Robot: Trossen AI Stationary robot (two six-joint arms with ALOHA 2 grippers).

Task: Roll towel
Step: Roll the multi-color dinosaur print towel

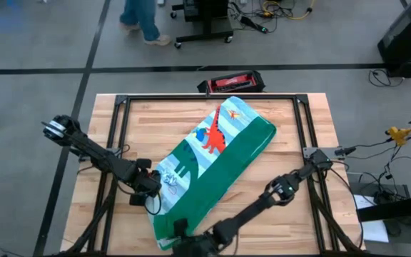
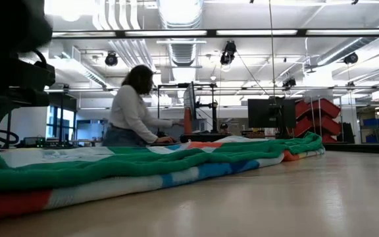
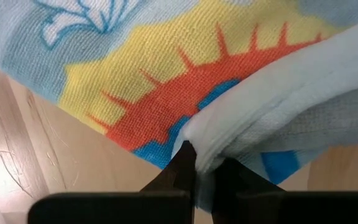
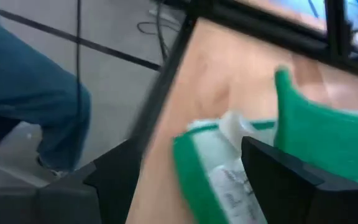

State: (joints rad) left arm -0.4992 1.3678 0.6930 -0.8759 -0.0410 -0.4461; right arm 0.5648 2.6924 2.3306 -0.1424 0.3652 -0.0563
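Left claw (image 1: 164, 187): we pinch the towel (image 1: 223, 153) edge, anchoring the fold.
Right claw (image 1: 180, 239): spread, seemingly letting the corner drop on the counter (image 1: 277, 114).

Soft woven cloth towel (image 1: 220, 160) lies on smooth wooden table (image 1: 291, 135).

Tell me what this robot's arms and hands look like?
Two thin arms, dark all over, built from straight links with chunky round joints, like desk lamps. The left arm and right arm each trail thin dark cables. The left hand ends in two flat black tapered fingers; the right hand has wider, angular black fingers.
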